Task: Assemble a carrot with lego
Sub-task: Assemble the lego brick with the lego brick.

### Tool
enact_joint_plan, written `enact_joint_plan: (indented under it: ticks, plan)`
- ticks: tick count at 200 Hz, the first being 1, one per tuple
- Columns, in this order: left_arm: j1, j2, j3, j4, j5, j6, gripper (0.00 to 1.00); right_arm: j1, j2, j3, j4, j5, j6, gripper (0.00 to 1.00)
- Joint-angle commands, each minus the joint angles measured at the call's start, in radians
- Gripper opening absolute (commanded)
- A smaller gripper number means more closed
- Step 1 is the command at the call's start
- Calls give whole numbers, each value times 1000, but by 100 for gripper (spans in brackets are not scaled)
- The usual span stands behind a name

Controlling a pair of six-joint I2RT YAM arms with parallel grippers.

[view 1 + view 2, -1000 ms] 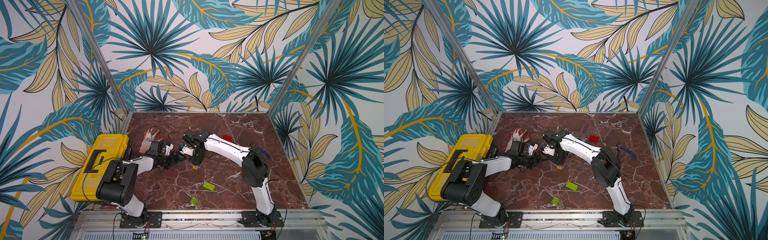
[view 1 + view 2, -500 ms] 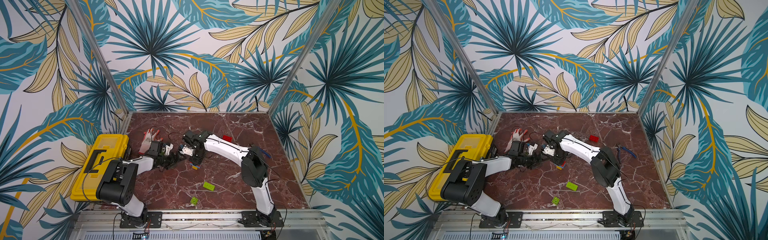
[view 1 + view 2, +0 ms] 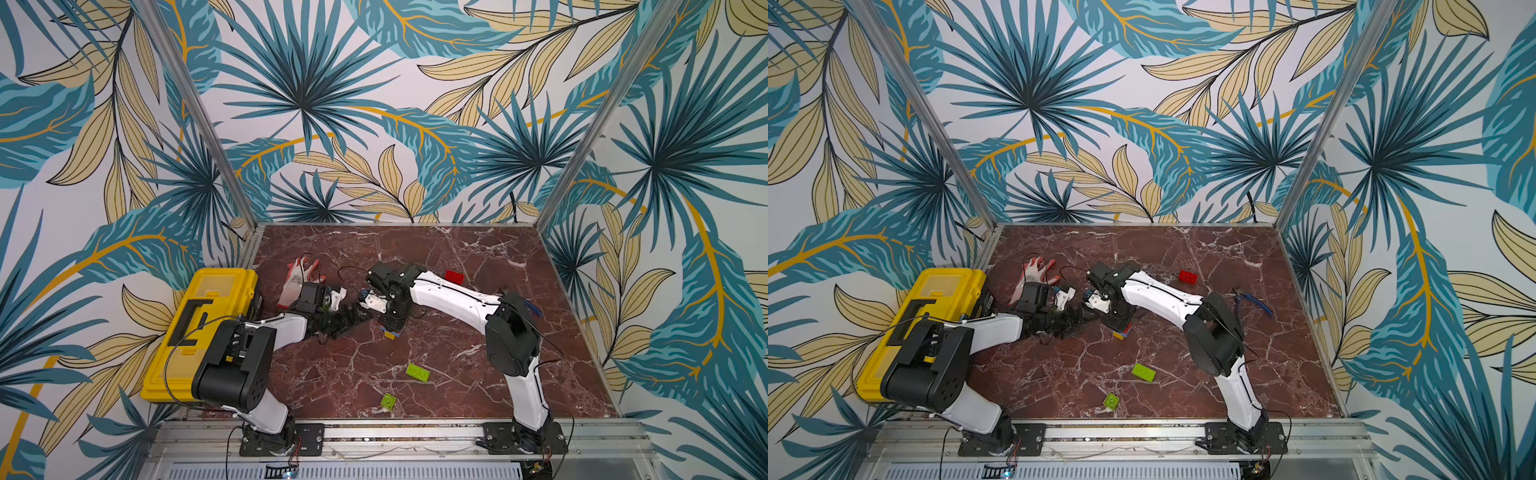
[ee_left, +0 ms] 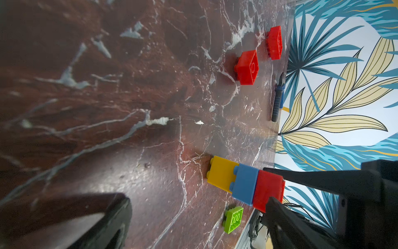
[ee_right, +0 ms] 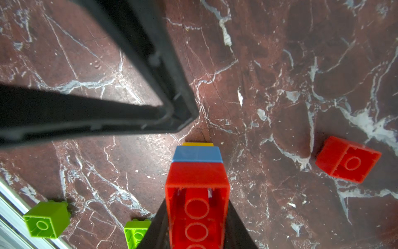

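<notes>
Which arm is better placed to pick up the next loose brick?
Left, probably: the left tool is open and empty, while the right tool is shut on the yellow-blue-red stack. A green brick lies loose nearby for it.

Centre: left hand point(image 3: 351, 322) just beside right hand point(image 3: 391, 323) gripping red-blue-yellow plastic brick stack point(image 4: 245, 185).
Front: long lime green brick point(image 3: 418, 372), square lime green brick point(image 3: 388, 402), well apart.
Left: yellow plastic toolbox point(image 3: 199, 332).
</notes>
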Motion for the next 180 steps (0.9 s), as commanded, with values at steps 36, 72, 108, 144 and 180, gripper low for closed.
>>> enact_joint_plan:
  ticks: [36,72,108,144,180]
  plan:
    - [7,10,-10,-10,12,8,100,0,36,-44,-4,24,25,32]
    - [6,6,-11,-10,12,9,100,0,4,-40,24,19,37,42]
    - [8,5,-13,-10,8,9,100,-4,-27,-34,28,22,44,51]
    - [7,4,-11,-9,8,9,100,-5,-84,-45,50,-8,43,73]
    - [6,-3,-19,23,38,8,99,-39,-205,-81,54,-37,47,99]
